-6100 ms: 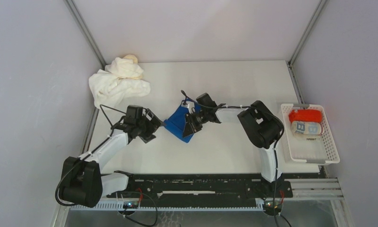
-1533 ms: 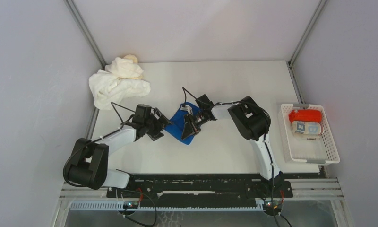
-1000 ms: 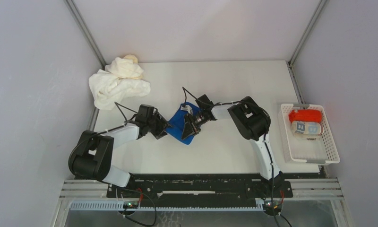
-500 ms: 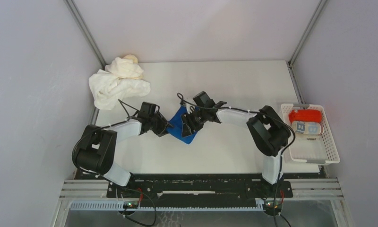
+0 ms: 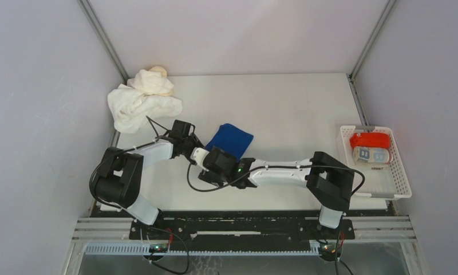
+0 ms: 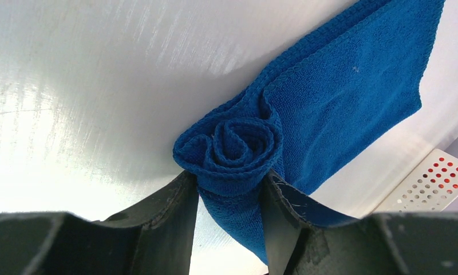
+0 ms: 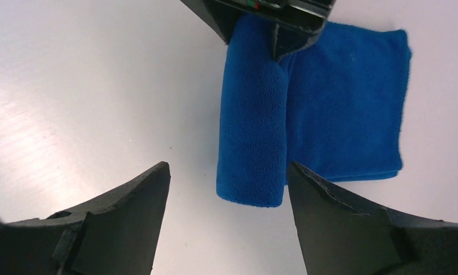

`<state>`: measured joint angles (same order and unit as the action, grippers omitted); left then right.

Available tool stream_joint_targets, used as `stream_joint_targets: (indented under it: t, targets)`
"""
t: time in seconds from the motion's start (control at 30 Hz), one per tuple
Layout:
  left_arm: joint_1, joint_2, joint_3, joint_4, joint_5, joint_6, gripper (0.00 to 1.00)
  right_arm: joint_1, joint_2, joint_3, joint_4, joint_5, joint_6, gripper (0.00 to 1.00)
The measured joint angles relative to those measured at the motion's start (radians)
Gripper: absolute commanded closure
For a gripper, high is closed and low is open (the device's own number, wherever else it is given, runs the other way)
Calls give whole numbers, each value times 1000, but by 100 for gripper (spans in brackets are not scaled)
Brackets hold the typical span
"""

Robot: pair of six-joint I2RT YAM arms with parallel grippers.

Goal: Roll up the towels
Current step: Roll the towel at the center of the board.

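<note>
A royal blue towel lies mid-table, partly rolled. Its rolled end shows as a tight spiral, and my left gripper is shut on that roll from the left. The unrolled part lies flat beside the roll. My right gripper is open at the roll's other end, a finger on each side and touching nothing. In the top view the right wrist covers that end. More towels, white and cream, lie heaped at the back left.
A white slatted basket stands at the right table edge, holding a red rolled towel and a light-blue patterned one. A pale yellow-orange cloth peeks out behind the white heap. Cage posts rise at both back corners.
My right gripper has let go of the blue towel, opened, and turned. The towel's unrolled part lies flat. The left gripper now grips the roll.
</note>
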<state>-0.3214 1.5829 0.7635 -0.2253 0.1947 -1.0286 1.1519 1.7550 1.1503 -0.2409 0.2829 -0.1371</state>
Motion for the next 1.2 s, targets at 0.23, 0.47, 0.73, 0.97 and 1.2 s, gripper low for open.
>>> stream_joint_targets:
  t: [0.23,0.47,0.73,0.97,1.2]
  targets:
    - [0,9,14,-16,3,11,53,57,97,0,61,215,-103,29]
    - [0,19,25,-24,10,18,53,87,181,-4,84,320,-157,40]
    - [0,22,31,-32,11,20,52,105,204,-4,91,348,-172,54]
    - [-1,23,37,-43,11,19,43,76,205,-3,81,290,-157,69]
    - [2,-12,50,-101,-8,30,22,-73,135,-3,29,-76,-103,70]
